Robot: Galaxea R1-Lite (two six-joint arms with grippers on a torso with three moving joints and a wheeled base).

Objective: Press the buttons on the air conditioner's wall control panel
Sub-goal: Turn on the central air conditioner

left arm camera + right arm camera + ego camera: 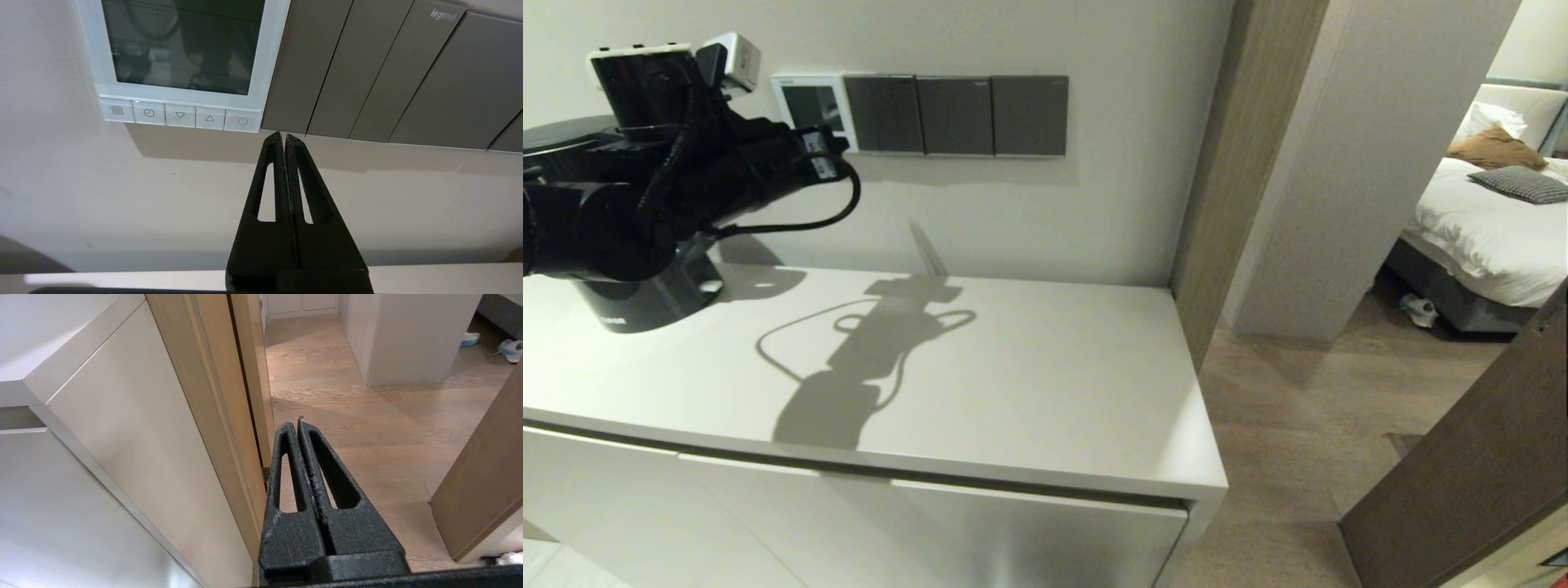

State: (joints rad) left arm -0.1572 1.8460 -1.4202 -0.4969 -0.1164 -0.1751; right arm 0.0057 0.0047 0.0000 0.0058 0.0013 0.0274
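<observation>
In the head view the square white control panel (810,109) is seen on the wall beside three matte grey switch plates (955,115), partly masked by the left arm; in the left wrist view five pale buttons (179,115) are counted just above the closed left gripper (284,136); in the right wrist view the closed right gripper (296,424) is held over wooden flooring (367,416).

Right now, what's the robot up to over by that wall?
The left gripper is raised to the wall, fingers shut, its tip just below the thermostat, near the power button at the end of the button row. No key looks pressed yet and the screen is dark. The right gripper, also shut, hangs idle beside the cabinet.
</observation>
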